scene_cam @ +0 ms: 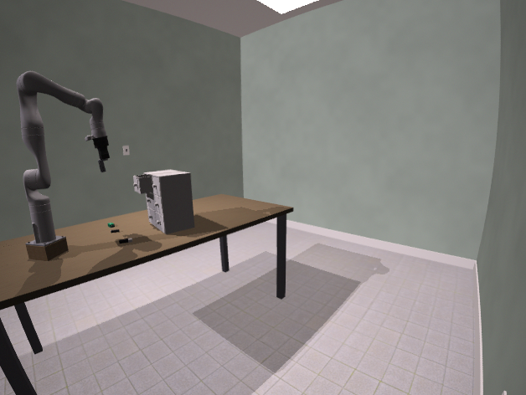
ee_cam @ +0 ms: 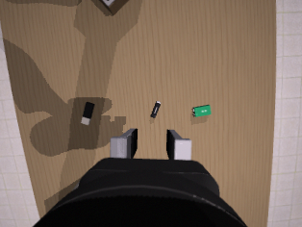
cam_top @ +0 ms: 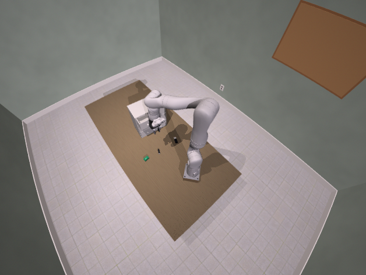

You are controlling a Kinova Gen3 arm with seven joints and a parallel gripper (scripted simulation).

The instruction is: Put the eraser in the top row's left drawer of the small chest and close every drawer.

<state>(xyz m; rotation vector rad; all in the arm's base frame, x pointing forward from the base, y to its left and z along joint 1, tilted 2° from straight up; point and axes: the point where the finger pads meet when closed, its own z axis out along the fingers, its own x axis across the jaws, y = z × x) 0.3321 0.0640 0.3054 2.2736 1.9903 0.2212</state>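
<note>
The small white chest (scene_cam: 170, 200) stands on the brown table, and its top-row left drawer (scene_cam: 142, 183) is pulled part way out. My gripper (scene_cam: 102, 165) hangs high above the table in front of the chest, open and empty. In the wrist view the fingers point down at three small things on the table: a black slab with a pale end (ee_cam: 87, 113), a thin black stick (ee_cam: 155, 109) and a green block (ee_cam: 202, 111). I cannot tell which of them is the eraser. The same things show in the overhead view: slab (cam_top: 175, 140), stick (cam_top: 158, 151), green block (cam_top: 145, 158).
The arm's base (cam_top: 191, 172) is bolted to the table on the near side of the small things. The chest (cam_top: 136, 122) sits towards the far end of the table. The table's long edges lie on either side in the wrist view.
</note>
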